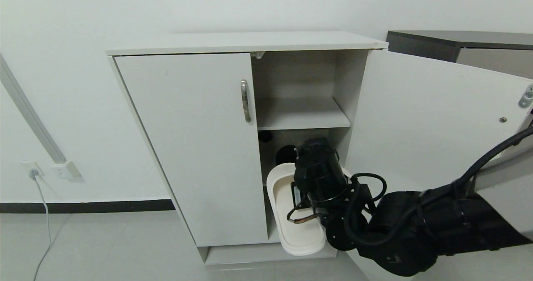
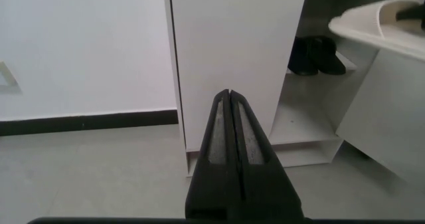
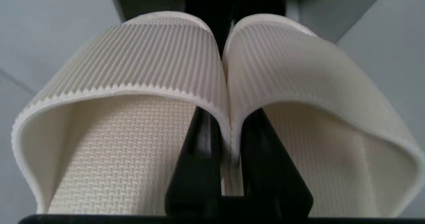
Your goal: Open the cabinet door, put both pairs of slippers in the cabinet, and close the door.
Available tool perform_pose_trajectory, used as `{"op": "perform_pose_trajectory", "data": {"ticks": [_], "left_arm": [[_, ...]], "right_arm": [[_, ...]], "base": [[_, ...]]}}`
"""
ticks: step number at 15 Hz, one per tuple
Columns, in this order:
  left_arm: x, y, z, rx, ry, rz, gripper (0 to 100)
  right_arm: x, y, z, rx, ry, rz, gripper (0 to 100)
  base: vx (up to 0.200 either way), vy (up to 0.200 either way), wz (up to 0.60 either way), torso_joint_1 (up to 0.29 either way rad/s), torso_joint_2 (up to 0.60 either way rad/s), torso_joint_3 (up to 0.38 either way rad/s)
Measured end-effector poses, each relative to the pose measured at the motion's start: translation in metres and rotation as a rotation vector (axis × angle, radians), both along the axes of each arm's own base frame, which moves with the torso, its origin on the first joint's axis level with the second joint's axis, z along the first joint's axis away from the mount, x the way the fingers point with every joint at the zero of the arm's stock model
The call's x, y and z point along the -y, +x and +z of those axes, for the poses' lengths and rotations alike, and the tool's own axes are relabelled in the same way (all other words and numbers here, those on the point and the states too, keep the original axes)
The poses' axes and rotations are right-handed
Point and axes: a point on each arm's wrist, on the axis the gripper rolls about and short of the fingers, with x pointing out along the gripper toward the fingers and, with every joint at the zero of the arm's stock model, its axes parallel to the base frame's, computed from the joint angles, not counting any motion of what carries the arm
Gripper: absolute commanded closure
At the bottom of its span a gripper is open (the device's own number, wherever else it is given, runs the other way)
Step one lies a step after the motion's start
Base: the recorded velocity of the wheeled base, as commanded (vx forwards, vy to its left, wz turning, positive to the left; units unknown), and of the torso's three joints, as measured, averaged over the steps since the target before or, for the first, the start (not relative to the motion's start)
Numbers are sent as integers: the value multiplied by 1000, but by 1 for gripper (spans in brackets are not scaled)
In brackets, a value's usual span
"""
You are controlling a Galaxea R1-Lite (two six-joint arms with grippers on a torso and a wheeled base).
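Note:
The white cabinet (image 1: 191, 147) has its left door closed and its right door (image 1: 416, 118) swung wide open. A pair of white slippers (image 1: 291, 227) hangs at the opening of the middle compartment, soles upright, partly past the front edge. My right gripper (image 3: 226, 151) is shut on the white slippers (image 3: 133, 117), pinching their inner straps together. A pair of black slippers (image 1: 285, 154) sits in the middle compartment, also seen as black slippers (image 2: 317, 56). My left gripper (image 2: 229, 117) is shut and empty, low over the floor in front of the closed left door.
An empty upper shelf (image 1: 302, 114) divides the open side. The closed door has a metal handle (image 1: 246, 101). A wall socket with a cable (image 1: 33, 173) is at far left. A dark grey cabinet (image 1: 458, 43) stands behind the open door. Bare floor (image 1: 104, 247) lies front left.

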Motion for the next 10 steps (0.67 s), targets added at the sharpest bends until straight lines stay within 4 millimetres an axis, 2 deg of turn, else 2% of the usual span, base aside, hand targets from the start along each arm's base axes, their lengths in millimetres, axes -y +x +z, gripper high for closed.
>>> {"op": "perform_pose_trajectory", "data": {"ticks": [2, 5, 10], "left_arm": [[0, 0, 0, 0, 0, 0, 100], [0, 0, 0, 0, 1, 0, 100], [0, 0, 0, -1, 3, -1, 100]], "right_arm": [[-9, 0, 20, 56, 16, -51, 100], [-12, 5, 38, 99, 22, -68, 100], [-6, 22, 53, 132, 40, -99, 100]], "base": [[0, 0, 0, 0, 0, 0], [0, 0, 0, 0, 0, 0], [0, 0, 0, 0, 0, 0]]}}
